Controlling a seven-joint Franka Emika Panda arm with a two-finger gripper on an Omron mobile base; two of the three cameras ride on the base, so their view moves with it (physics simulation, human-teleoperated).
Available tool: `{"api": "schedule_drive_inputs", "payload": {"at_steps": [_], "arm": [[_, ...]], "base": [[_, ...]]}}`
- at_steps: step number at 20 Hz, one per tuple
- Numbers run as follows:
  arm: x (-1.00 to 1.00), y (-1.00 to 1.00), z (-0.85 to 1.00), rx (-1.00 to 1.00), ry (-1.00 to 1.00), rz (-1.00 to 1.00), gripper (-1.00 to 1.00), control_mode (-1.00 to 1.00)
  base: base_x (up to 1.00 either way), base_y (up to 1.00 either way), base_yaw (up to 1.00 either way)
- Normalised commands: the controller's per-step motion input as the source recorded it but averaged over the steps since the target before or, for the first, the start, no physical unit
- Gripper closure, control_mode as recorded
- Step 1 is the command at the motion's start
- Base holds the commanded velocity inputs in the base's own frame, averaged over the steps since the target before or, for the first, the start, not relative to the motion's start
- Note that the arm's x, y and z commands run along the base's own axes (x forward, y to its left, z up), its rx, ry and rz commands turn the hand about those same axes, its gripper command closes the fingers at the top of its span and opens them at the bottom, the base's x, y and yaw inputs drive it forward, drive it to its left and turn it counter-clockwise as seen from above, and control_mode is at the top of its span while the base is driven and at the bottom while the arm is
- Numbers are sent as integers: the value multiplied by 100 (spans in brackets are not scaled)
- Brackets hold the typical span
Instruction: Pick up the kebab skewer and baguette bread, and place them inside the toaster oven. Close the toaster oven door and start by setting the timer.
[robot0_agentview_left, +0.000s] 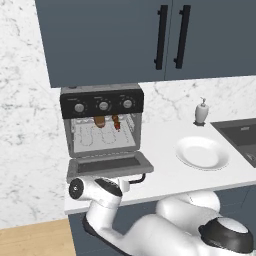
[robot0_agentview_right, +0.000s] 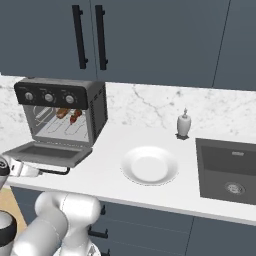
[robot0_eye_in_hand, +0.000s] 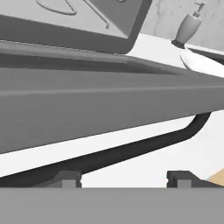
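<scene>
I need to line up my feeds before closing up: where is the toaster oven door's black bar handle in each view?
Left base view: the handle runs below the open toaster oven door, left of centre, just above the arm.
Right base view: handle at lower left, under the door's front edge.
Hand view: handle crosses diagonally, close above the fingertips.
Shared landmark: the soap dispenser.
</scene>
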Motion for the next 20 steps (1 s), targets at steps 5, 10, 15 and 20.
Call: {"api": "schedule_drive_inputs", "payload": {"at_steps": [5,10,15,20], "arm": [[62,-45,40,2,-21,0,-100,-100],[55,-40,51,0,-10,0,-100,-100],[44,-44,23,0,-11,0,-100,-100],[50,-48,6,0,-6,0,-100,-100]], "base": [[0,0,0],[0,0,0],[0,0,0],[0,0,0]]}}
